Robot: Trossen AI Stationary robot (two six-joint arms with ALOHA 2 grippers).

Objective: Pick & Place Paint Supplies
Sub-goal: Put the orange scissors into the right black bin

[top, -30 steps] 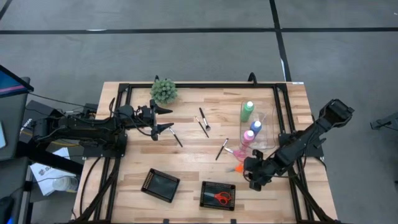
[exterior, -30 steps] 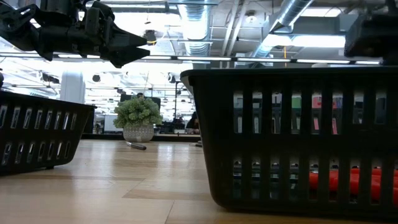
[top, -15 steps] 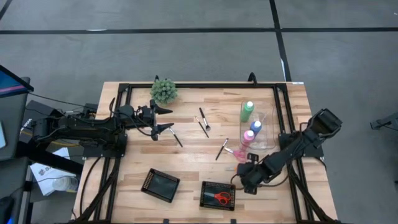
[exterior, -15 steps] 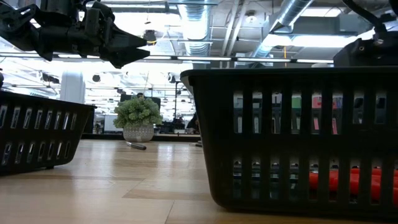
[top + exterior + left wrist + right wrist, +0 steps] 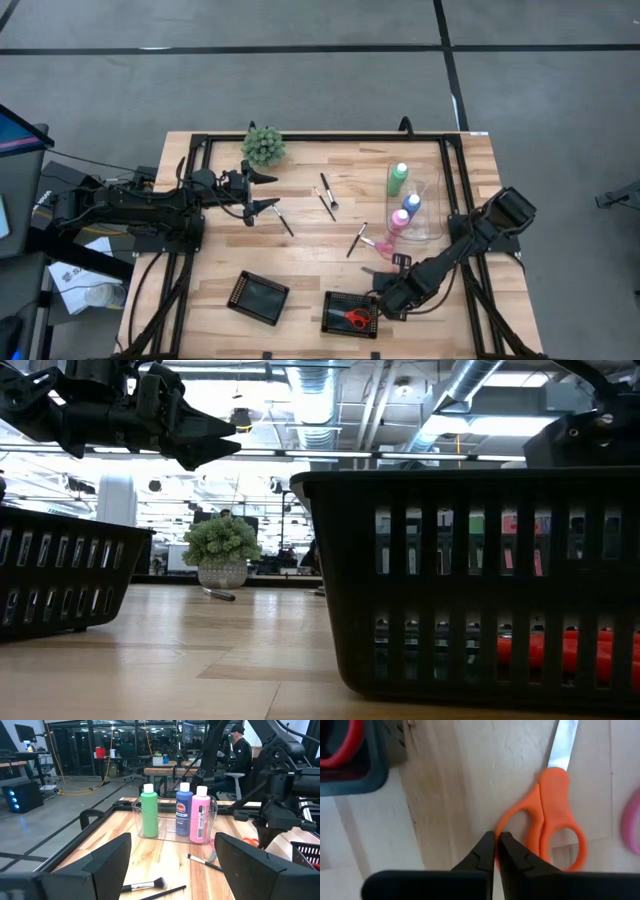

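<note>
Orange scissors point(image 5: 552, 815) now at right gripper point(image 5: 496, 851), newly shut, nearer the tray point(image 5: 350, 313).

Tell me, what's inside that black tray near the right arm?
Red scissors lie in the tray. The right gripper hangs over its edge, hiding that corner.

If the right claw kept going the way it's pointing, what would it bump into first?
Probably the orange scissors. The right claw is shut, with its tips right at the edge of one handle loop, lying on the wooden table. How close they really are is hard to tell.
</note>
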